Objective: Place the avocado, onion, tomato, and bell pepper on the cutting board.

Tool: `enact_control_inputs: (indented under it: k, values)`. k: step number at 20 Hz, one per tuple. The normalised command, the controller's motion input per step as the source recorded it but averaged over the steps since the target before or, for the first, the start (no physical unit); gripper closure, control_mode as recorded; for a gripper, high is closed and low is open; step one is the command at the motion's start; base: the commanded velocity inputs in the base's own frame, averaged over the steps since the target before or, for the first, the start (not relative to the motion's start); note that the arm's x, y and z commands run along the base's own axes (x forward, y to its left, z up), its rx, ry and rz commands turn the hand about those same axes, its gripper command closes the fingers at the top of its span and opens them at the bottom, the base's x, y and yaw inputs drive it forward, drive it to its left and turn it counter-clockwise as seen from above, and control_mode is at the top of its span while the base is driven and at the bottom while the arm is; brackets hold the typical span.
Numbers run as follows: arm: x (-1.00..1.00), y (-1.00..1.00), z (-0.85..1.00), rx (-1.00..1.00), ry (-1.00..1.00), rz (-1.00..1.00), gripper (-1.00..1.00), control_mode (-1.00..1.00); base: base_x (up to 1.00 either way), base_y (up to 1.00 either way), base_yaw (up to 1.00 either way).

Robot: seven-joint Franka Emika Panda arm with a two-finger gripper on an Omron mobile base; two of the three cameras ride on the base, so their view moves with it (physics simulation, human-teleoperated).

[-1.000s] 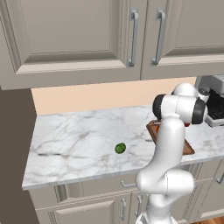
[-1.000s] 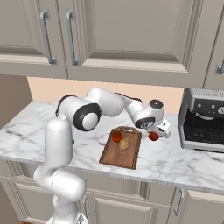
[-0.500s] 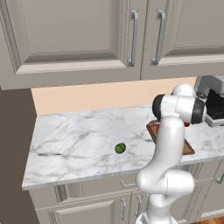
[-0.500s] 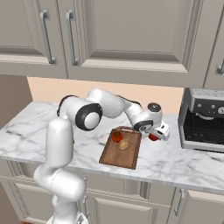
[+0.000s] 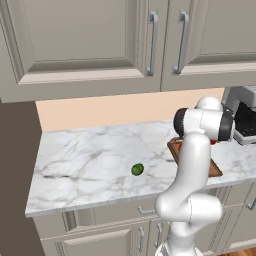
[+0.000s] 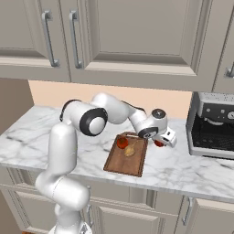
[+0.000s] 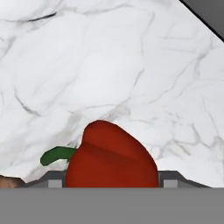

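A: Item one, the hand (image 6: 161, 142). How do we list it?

B: Low over the marble surface (image 6: 183, 169), just right of the cutting board (image 6: 124, 160). In the hand view we see the red bell pepper (image 7: 111, 157) between its fingers, green stem to the left; we record the fingers as closed on it.

A: Next, the board's contents.

B: We count the tomato (image 6: 122, 143) and the onion (image 6: 130, 150), side by side near its far end.

A: Further out?

B: The avocado (image 5: 137, 169), alone on the surface, well left of the board. A coffee machine (image 6: 212, 125) stands at the right end, with cabinets (image 6: 137, 41) overhead.
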Motion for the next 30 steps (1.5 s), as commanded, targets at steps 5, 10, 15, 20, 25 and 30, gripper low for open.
enact_control_inputs:
  k: [5,10,15,20,25,30]
  values:
    - [-0.07,0.00,0.69,0.00,0.00,-0.02,1.00,-1.00,0.00,0.00,0.00]
    - [-0.41,0.04,0.72,0.00,0.00,0.00,1.00,-1.00,0.00,0.00,0.00]
    - [-0.66,0.37,0.18,0.01,0.00,0.02,1.00,-1.00,0.00,0.00,0.00]
    - [-0.77,0.49,0.00,0.02,-0.01,0.01,1.00,-1.00,0.00,0.00,0.00]
    - [-0.74,0.53,0.00,0.01,-0.02,0.00,1.00,-1.00,0.00,0.00,0.00]
    - [-0.64,0.37,0.01,0.00,0.00,0.00,1.00,-1.00,0.00,0.00,0.00]
